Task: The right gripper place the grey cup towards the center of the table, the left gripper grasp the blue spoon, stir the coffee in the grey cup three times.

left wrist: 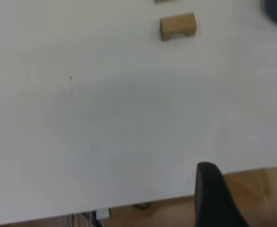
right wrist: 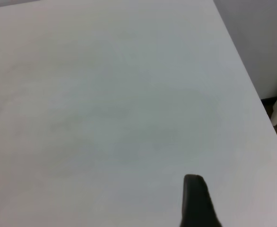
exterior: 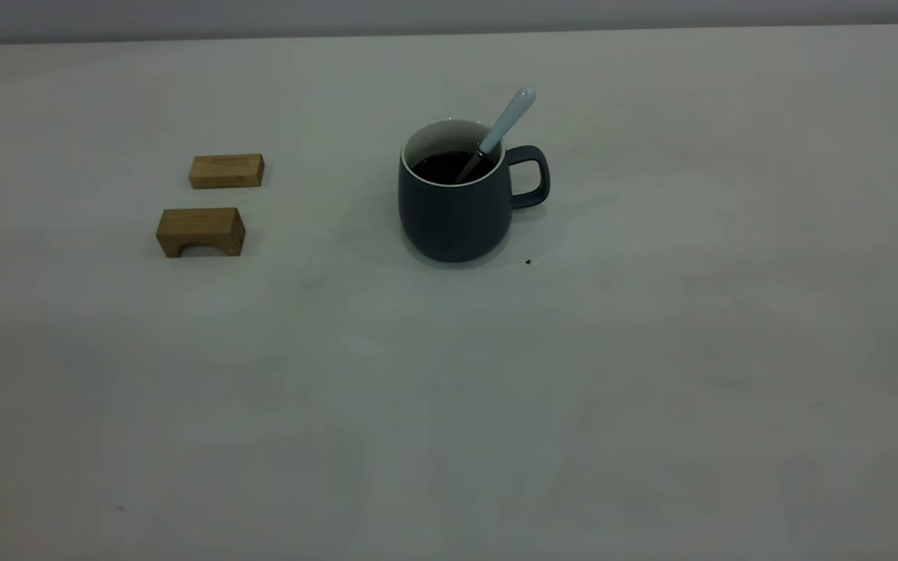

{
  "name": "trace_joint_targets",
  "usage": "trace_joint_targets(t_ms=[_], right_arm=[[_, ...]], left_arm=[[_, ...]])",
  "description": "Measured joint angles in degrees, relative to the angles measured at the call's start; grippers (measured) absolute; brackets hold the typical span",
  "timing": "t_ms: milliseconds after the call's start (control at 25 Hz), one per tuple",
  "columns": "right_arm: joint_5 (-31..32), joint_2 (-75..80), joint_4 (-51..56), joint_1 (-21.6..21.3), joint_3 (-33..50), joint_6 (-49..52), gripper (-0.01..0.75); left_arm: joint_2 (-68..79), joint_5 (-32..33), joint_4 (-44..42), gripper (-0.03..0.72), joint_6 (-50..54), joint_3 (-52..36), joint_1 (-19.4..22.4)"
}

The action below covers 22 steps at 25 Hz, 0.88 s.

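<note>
Exterior view: the grey cup (exterior: 455, 204) stands upright near the middle of the table (exterior: 652, 405), handle turned to the right arm's side. The blue spoon (exterior: 500, 129) leans inside it, bowl sunk in the coffee (exterior: 446, 166), handle propped on the rim above the cup's handle. Two wooden blocks (exterior: 213, 204) sit close together on the left arm's side. No arm shows here.

Left wrist view: the left gripper (left wrist: 242, 201) hangs over the table edge, well away from the cup, the arched block far ahead. One dark finger (left wrist: 214, 194) shows plainly and the other only at the frame edge, a wide gap between: spread, holding nothing.

Right wrist view: bare table and one finger of the right gripper (right wrist: 197, 201); open or closed, cannot tell.

Judgement: stirring looks finished or unstarted. Any regrasp should pinch the spoon's handle high, clear of the rim, and circle gently so the cup stays put.
</note>
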<state>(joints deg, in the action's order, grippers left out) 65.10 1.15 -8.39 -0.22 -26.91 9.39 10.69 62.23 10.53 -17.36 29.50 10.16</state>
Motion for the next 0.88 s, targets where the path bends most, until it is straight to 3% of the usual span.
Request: trace_joint_targets(t_ms=[280,640,880], right_arm=[[0.0,0.0,0.0,0.0,0.0,0.0,0.510],[0.0,0.0,0.0,0.0,0.0,0.0,0.510],[0.0,0.0,0.0,0.0,0.0,0.0,0.510]], left_arm=[[-10.7,3.1,-1.1,0.436,2.7,-1.3,-0.1],[-11.8,3.1,-2.9,0.436,8.6,-1.5,-6.4],[-11.8,3.0,-2.9,0.436,8.9,-1.5,-6.8]])
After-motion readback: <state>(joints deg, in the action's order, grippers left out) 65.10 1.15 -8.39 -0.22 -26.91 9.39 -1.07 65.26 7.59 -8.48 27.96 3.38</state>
